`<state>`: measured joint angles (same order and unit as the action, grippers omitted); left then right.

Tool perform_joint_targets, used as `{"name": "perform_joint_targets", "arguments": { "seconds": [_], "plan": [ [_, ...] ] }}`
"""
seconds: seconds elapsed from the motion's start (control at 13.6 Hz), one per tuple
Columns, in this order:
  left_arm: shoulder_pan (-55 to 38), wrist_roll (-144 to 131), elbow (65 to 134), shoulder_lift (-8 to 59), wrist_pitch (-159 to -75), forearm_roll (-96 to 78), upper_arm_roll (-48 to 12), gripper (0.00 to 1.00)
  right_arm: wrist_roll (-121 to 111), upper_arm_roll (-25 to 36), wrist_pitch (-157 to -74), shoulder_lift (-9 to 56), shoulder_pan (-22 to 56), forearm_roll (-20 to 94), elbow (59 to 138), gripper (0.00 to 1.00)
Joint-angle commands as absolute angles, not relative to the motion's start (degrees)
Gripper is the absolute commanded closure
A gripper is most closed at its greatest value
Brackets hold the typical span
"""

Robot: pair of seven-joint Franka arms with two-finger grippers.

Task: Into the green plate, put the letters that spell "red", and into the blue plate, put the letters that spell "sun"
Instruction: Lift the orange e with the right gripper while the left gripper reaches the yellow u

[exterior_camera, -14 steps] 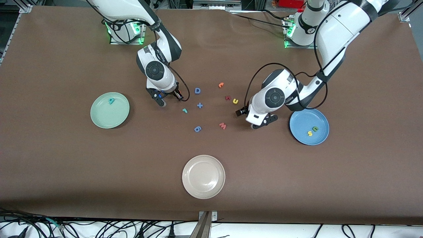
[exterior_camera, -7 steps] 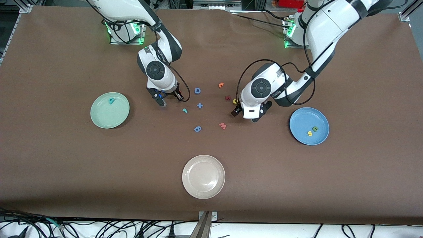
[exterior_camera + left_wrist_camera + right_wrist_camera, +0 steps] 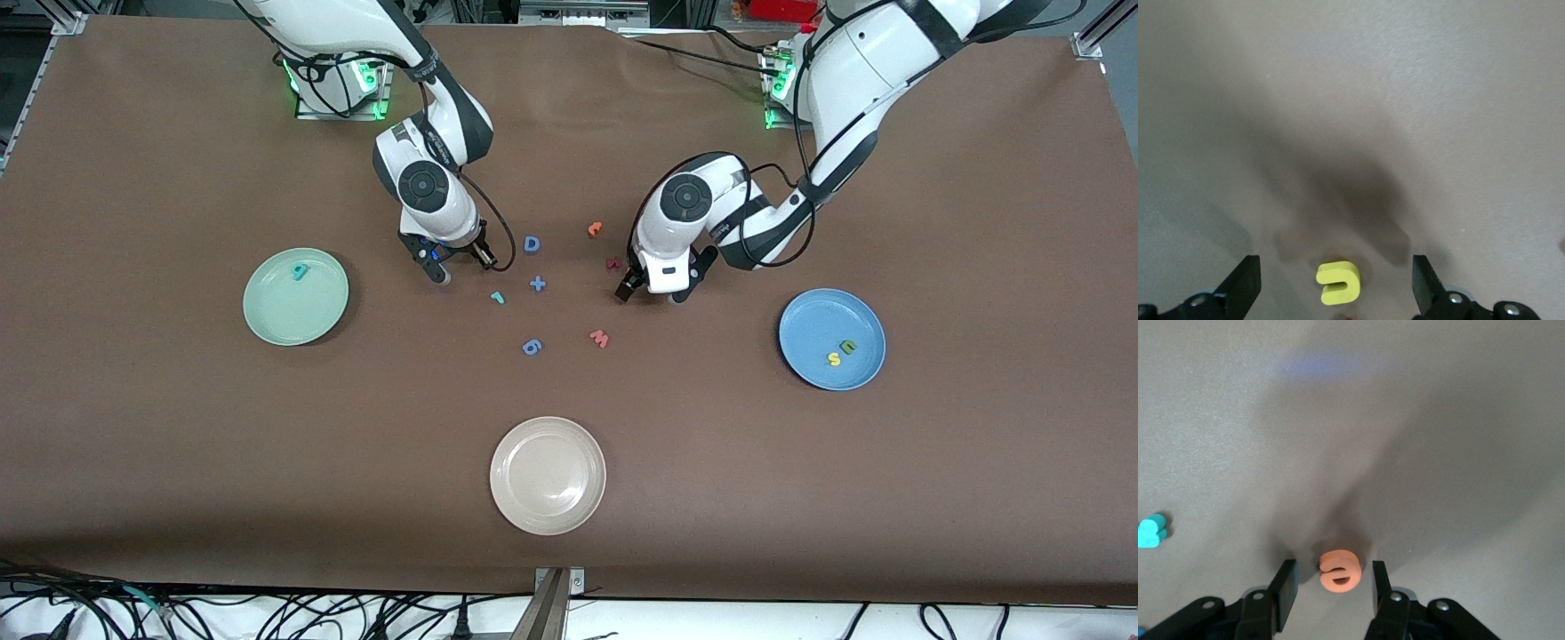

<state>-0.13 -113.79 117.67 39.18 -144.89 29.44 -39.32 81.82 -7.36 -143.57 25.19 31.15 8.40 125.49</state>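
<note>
My right gripper (image 3: 1332,583) stands low over the table with the orange "e" (image 3: 1340,571) between its fingers. The jaws are open, with a gap on each side of the letter. In the front view that gripper (image 3: 452,267) hides the "e". The teal "r" (image 3: 497,298) lies close by, nearer the front camera. My left gripper (image 3: 1336,283) is wide open with the yellow "u" (image 3: 1338,283) between its jaws. The left gripper (image 3: 653,292) covers that letter in the front view. The green plate (image 3: 284,316) holds a teal "d" shape (image 3: 300,271). The blue plate (image 3: 813,320) holds a yellow "s" (image 3: 834,359) and a green "n" (image 3: 849,347).
Between the grippers lie a blue "D" (image 3: 532,244), a blue plus (image 3: 538,284), a blue "6" (image 3: 532,347), a red "w" (image 3: 599,338), a dark red letter (image 3: 613,263) and another orange letter (image 3: 595,228). A beige plate (image 3: 548,498) sits near the front edge.
My left arm has swung from beside the blue plate toward the table's middle and now covers the yellow "u". My right gripper has stayed in place.
</note>
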Motion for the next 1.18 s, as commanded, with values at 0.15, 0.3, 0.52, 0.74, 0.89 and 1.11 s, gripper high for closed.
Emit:
{"name": "perform_joint_targets", "arguments": {
  "seconds": [0.15, 0.3, 0.52, 0.74, 0.89, 1.11],
  "plan": [
    [-1.75, -122.25, 119.36, 36.65, -145.28, 33.93, -39.46, 0.01, 83.06, -7.21, -144.58, 25.22, 31.9, 7.29, 126.12, 0.76],
    [-2.11, -123.39, 119.18, 36.65, -145.37, 34.1, -39.46, 0.03, 82.71, -7.21, -144.58, 25.22, 31.9, 7.21, 126.12, 0.92],
    [-2.55, -124.01, 119.18, 36.91, -145.37, 34.28, -39.46, 0.05, 82.62, -7.12, -144.41, 25.22, 31.9, 7.21, 125.77, 1.0],
    [-2.9, -124.1, 119.01, 37.26, -145.37, 34.28, -39.46, 0.12, 80.61, -5.72, -142.48, 23.56, 31.73, 7.21, 125.07, 1.0],
    [-2.99, -124.1, 118.92, 37.61, -145.37, 34.28, -39.38, 0.19, 75.35, -2.57, -136.88, 22.94, 31.64, 7.29, 121.57, 1.0],
    [-2.99, -124.19, 118.83, 37.88, -145.37, 35.41, -38.94, 0.25, 68.23, 2.35, -125.81, 22.94, 31.38, 7.38, 114.28, 1.0]
  ]
}}
